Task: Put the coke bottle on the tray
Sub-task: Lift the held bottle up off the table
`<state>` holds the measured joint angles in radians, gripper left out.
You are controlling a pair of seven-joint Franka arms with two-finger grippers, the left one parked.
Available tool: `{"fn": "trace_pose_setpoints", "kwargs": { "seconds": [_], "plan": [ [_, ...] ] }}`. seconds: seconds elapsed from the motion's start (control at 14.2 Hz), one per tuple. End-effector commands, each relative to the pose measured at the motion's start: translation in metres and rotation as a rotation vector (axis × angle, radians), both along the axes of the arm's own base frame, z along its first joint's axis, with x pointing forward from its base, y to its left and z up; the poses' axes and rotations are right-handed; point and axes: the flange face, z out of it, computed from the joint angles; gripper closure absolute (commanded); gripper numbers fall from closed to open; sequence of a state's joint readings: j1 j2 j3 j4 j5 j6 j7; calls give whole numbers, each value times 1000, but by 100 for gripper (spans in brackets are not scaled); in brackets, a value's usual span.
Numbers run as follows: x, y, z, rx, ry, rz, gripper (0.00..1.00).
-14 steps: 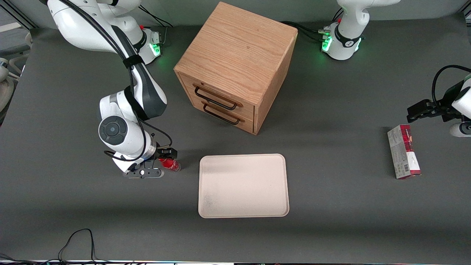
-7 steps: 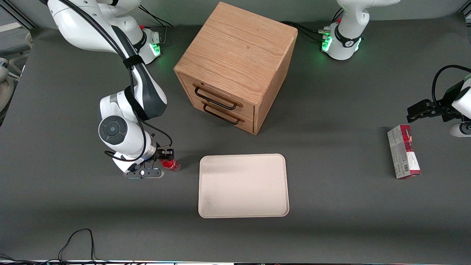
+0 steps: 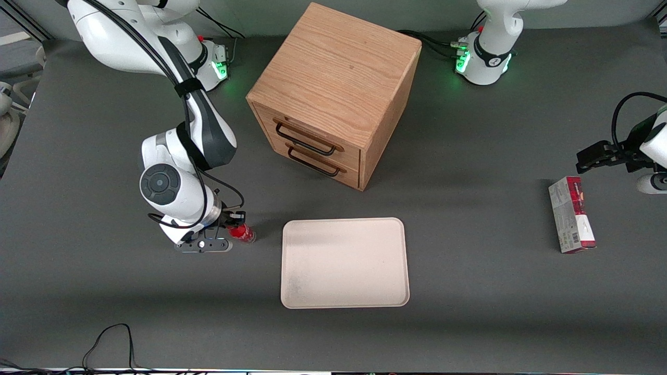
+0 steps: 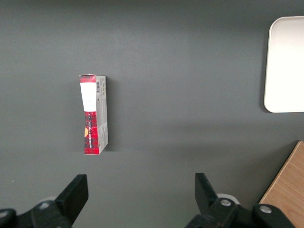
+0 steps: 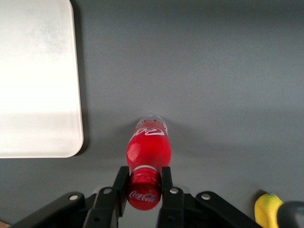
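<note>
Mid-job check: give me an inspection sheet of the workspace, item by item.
Surface: dark grey table, no spills seen.
Job's things: coke bottle on the table beside the tray, not on it; tray bare.
Clutter: wooden drawer cabinet, both drawers shut, farther from the front camera than the tray; red-and-grey box toward the parked arm's end; a yellow object near the bottle, mostly cut off.
Grippers: gripper low over the table, fingers closed on the bottle's cap end.
Cables: black cable looped at the table edge nearest the front camera.
Surroundings: white chair-like objects partly visible past the table's left edge in the front view.
</note>
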<state>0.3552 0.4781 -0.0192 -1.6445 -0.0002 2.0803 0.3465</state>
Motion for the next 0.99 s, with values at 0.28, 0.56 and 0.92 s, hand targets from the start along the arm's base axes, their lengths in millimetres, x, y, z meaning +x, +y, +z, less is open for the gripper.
{"fn": "trace_pose_setpoints", "kwargs": {
  "seconds": [0.28,0.56,0.92],
  "plan": [
    [16,8,138,44,6,-11,100],
    [-5,4,237,25,60,3,100],
    [-24,5,286,32,50,21,100]
  ]
}}
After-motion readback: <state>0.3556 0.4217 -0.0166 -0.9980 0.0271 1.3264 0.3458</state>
